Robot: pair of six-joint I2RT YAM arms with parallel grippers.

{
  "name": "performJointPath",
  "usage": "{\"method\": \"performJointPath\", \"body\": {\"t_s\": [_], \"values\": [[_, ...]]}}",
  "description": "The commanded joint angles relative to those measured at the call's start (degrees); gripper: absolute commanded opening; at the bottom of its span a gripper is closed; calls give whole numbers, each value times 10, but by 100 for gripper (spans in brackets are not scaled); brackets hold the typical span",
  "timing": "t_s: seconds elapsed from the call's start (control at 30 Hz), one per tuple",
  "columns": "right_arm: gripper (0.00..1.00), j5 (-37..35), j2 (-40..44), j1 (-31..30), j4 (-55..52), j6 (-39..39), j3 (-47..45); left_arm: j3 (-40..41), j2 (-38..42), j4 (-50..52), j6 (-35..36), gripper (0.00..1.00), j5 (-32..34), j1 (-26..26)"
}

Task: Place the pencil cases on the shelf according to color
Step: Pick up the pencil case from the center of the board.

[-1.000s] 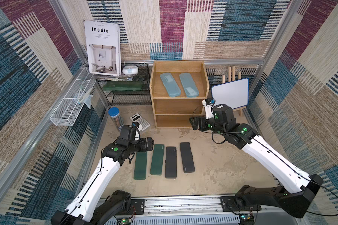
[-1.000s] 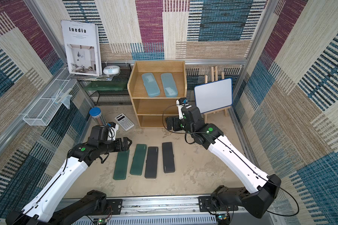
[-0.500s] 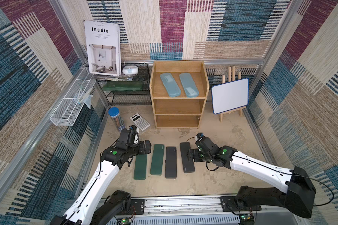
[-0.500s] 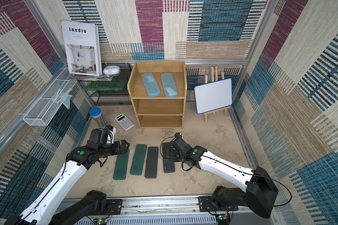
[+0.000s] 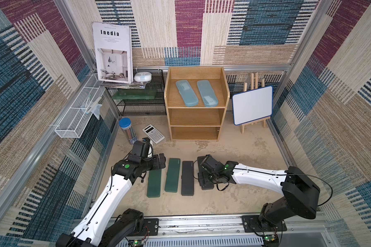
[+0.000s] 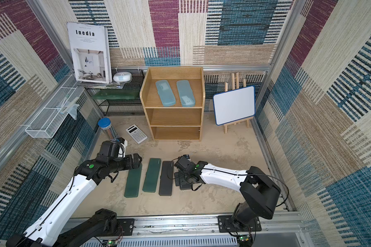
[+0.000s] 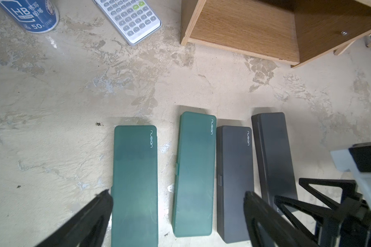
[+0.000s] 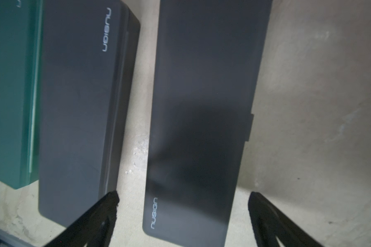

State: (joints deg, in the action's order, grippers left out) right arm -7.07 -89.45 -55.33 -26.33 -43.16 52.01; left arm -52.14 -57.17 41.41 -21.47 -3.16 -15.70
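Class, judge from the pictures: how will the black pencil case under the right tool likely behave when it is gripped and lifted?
The black pencil case looks like a hard, flat-sided box, so it should stay stiff. Its smooth matte skin may slip. The right tool seems to straddle it, open, near one end, so a lift there may tip it.

Right gripper [image 8: 183,198] swung from beside the light-brown wooden three-tier shelf [image 5: 195,107] down to the near floor. Its jaws, spread wide, now straddle the rightmost flat black plastic pencil case [image 8: 201,85].
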Motion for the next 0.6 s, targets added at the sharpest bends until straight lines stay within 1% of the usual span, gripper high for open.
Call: {"method": "performJointPath", "body": {"t_s": [0.0,0.1,0.27,0.3,0.47,0.57], "values": [[99,-17,-23,-6,-37,-6,13,-3,-2,4,0,100,-4,0],[99,-38,-31,-6,-59,-15,16,-3,-3,4,0,100,-5,0],[99,-75,-15,-6,-94,-26,4,-3,1,4,-1,100,-7,0],[99,-74,-8,-6,-93,-21,0,-3,1,4,-1,100,-8,0],[99,-18,34,-6,-32,-2,-33,-2,3,4,-2,100,-11,0],[99,-19,46,-6,-28,-13,-42,-2,6,4,-3,100,-9,0]]}}
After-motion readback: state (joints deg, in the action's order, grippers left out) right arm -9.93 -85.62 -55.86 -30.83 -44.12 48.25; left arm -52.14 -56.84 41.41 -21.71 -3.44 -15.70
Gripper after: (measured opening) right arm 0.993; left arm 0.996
